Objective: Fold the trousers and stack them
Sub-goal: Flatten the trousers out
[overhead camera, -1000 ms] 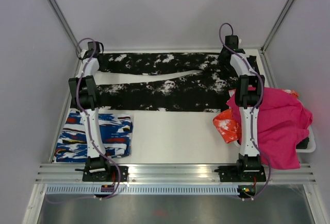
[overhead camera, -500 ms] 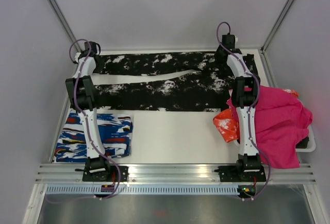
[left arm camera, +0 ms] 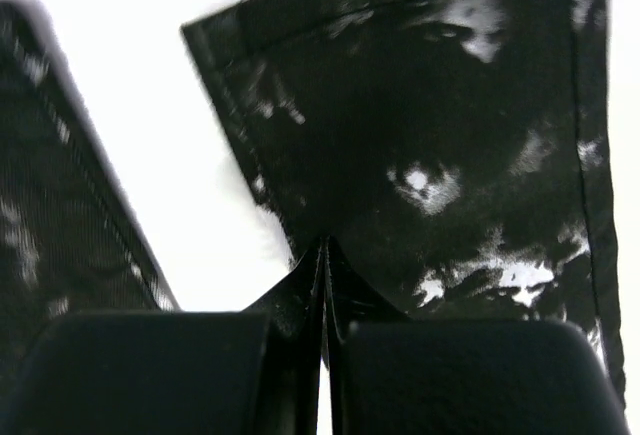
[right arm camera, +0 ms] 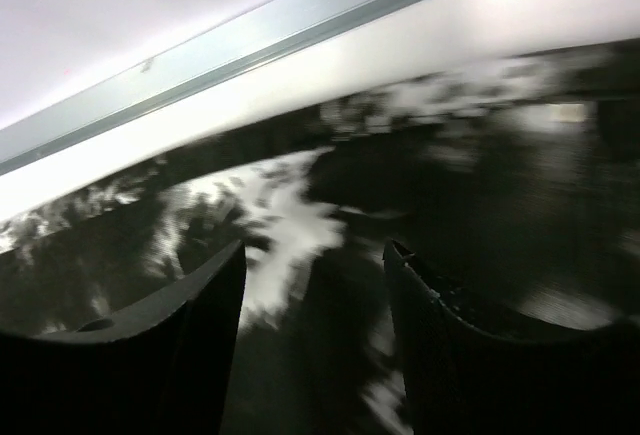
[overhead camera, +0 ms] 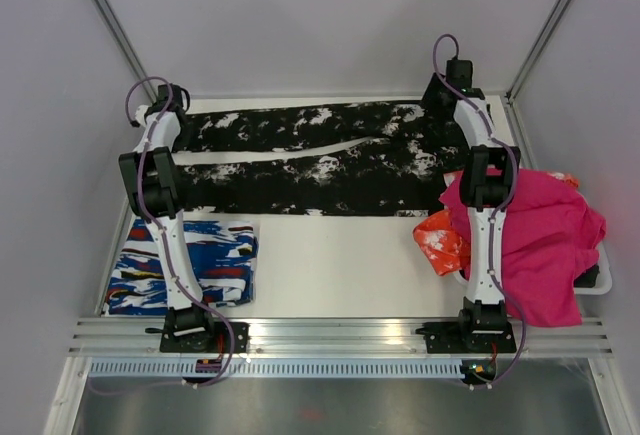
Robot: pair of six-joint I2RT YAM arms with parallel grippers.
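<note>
Left gripper [overhead camera: 172,97] is at the table's [overhead camera: 340,265] far-left corner, clenched on the trousers [overhead camera: 320,160]. Its wrist cam shows both fingers [left arm camera: 150,375] pressed together w/ a small ridge of black cloth pinched up btwn them. The grip is at the edge of one leg end [left arm camera: 430,145], whose stitched hem runs along its far side. The other leg [left arm camera: 40,205] lies apart from it, w/ bare white table btwn the two.

Right gripper [overhead camera: 447,90] is at the table's far-right corner, over the waist end. It is released: fingers [right arm camera: 150,355] stand well apart w/ splatter-print cloth [right arm camera: 290,215] showing in the gap. Pic is blurred, so can't tell if the tips touch the fabric. An aluminium rail [right arm camera: 300,25] runs along the table's far edge just beyond.

Trousers lie flat lengthwise across the table's far half, legs toward its left side, waist toward its right, w/ a thin sliver of table splitting the legs.

A folded blue-white-red garment [overhead camera: 185,260] sits on the table's near-left part, just beside the nearer leg. A magenta cloth [overhead camera: 545,235] is heaped at the table's right edge, w/ an orange-white cloth [overhead camera: 437,240] touching its left side.
</note>
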